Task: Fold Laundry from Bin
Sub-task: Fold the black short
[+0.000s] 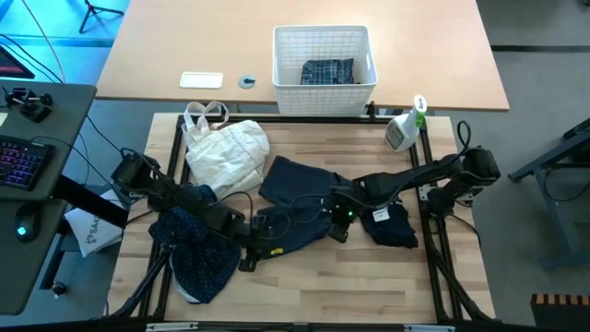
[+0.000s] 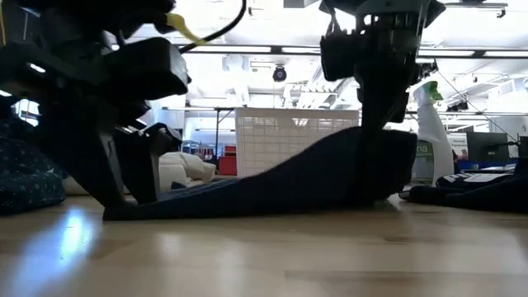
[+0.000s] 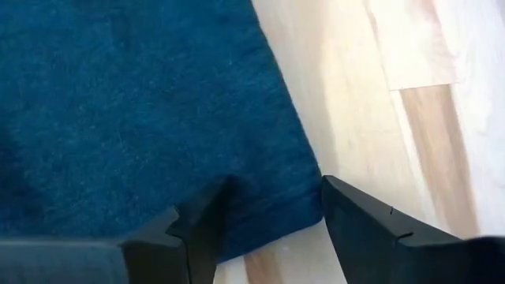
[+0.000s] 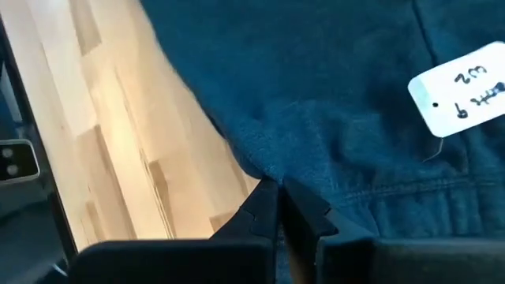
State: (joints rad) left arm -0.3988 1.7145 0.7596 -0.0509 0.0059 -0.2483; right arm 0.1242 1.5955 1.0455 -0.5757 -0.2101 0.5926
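Navy cloth: we see the dark navy garment (image 1: 295,198) spread mid-table.
Left gripper (image 3: 268,225): we find its jaws apart, straddling that garment's corner.
Right gripper (image 4: 280,207): we see it pinched closed on the garment's edge.
Bin (image 1: 324,57): behind the table, we spot the plaid shirt (image 1: 328,71) inside.

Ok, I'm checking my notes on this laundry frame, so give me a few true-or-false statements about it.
1. The white lattice plastic bin holds a blue plaid garment. True.
2. The right claw is open above bare wood. False: it is shut on the plain dark navy garment.
3. The left claw is open around that garment's corner. True.
4. The cream-white cloth bag sits inside the bin. False: it lies on the wooden table.
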